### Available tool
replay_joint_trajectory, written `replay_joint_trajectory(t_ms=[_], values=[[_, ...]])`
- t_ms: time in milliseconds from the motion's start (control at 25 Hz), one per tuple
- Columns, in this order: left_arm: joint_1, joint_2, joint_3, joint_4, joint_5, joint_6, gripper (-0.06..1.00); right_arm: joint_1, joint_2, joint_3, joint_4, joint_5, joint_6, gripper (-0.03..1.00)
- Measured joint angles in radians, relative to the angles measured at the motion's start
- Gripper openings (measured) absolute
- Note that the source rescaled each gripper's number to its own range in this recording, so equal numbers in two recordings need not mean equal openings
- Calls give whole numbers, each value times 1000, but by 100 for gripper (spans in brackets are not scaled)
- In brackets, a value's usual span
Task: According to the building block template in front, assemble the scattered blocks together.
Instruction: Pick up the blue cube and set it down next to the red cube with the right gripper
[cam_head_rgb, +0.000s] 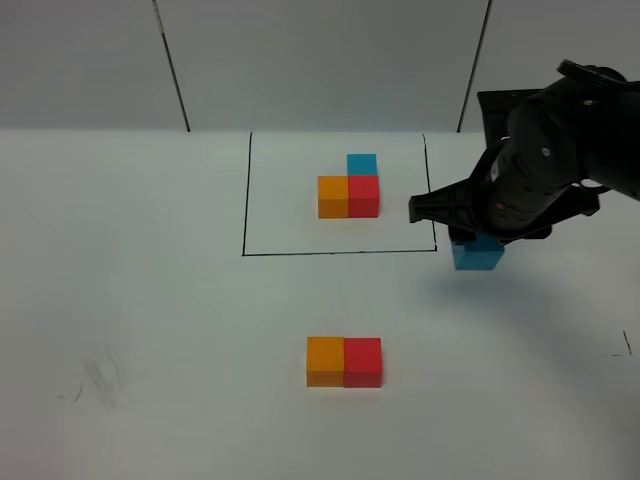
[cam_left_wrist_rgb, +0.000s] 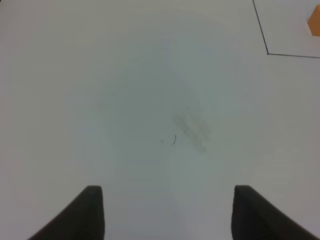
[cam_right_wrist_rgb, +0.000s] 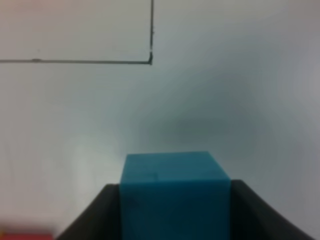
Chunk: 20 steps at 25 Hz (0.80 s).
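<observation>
The template (cam_head_rgb: 349, 187) is an L of orange, red and blue cubes inside a black-line rectangle at the back centre. A loose orange cube (cam_head_rgb: 325, 361) and a loose red cube (cam_head_rgb: 362, 362) sit side by side, touching, at the front centre. My right gripper (cam_head_rgb: 478, 243) is shut on the loose light blue cube (cam_head_rgb: 477, 254) (cam_right_wrist_rgb: 174, 192) and holds it above the table, just right of the rectangle's front right corner. My left gripper (cam_left_wrist_rgb: 167, 210) is mostly shut and empty over bare table; it does not show in the exterior view.
The black rectangle's line (cam_head_rgb: 340, 253) runs in front of the template; its corner shows in the right wrist view (cam_right_wrist_rgb: 150, 61). A faint smudge (cam_head_rgb: 100, 375) marks the white table at the front left.
</observation>
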Motion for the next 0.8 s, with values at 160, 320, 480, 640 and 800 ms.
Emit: replay_joint_trajectory(t_ms=[160,320,480,640,800], values=[[0,0,0,0,0,0,24,40,74,-87,6,90,74,22],[0,0,0,0,0,0,24,84,132,-177,30,116,83,22],[0,0,0,0,0,0,24,134,188,-265,33,131,99,22],[0,0,0,0,0,0,24,175,240,-320,6,138,173,22],[0,0,0,0,1,0,24,212,271,-328,-76,138,300,22]])
